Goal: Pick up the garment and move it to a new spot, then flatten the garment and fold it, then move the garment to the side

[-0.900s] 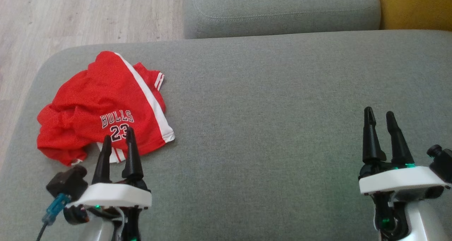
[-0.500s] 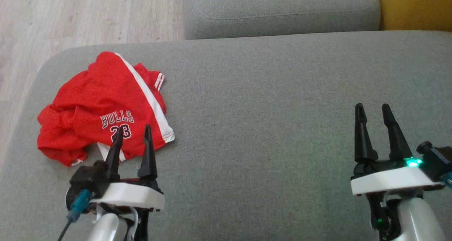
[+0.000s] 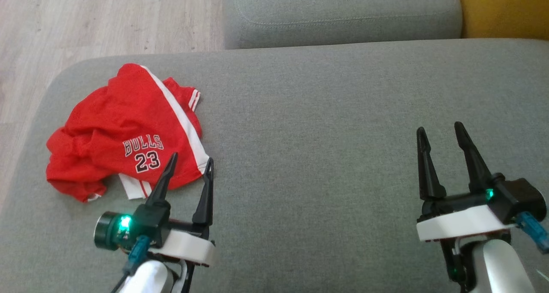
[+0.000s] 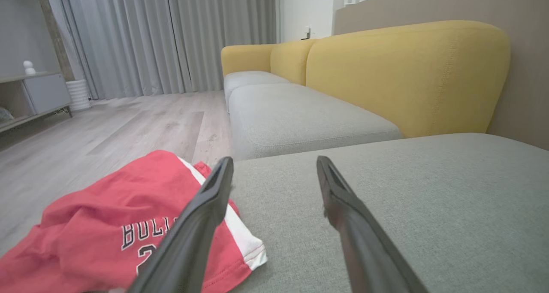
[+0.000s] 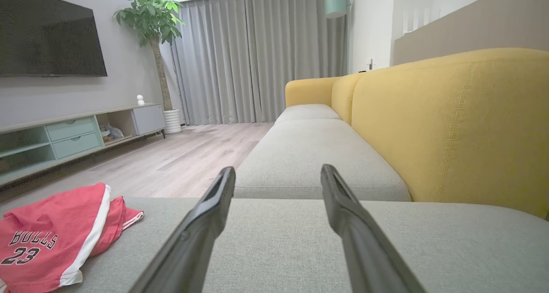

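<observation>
Red garment (image 3: 124, 130), "BULLS 23" print w/ a white side stripe, lies crumpled on the grey seat cushion (image 3: 321, 113). It sits at the cushion's left end, near the rounded edge. Neither arm holds it.

Left gripper (image 3: 191, 157): jaws spread wide, nothing between them. In head view its tips sit at the garment's near-right corner, one finger overlapping the red cloth below the number, the other by the white hem. Left wrist view puts that corner under and left of the first finger, w/ bare cushion between the two. Whether that finger touches the cloth or hangs just above it, can't tell from either angle.

Right gripper (image 3: 439, 127): also wide open and empty, over bare cushion at the right, well apart from the garment.

Head view looks down and gives the layout: a second cushion (image 3: 343, 14) beyond the first, wood floor (image 3: 85, 22) at upper left, a bit of yellow backrest (image 3: 502, 10) at upper right.

The wrist views look low along the fingers and add the room. Left wrist view has grey curtains (image 4: 171, 35) at the back. Right wrist view brings in a wall TV (image 5: 47, 35), a potted plant (image 5: 150, 14), a low cabinet (image 5: 64, 134) w/ drawers and a lamp (image 5: 335, 5) by the curtains. There the garment lies far left of the fingers.

The print reads whole in head & right wrist views; in left wrist view a finger cuts it off.
</observation>
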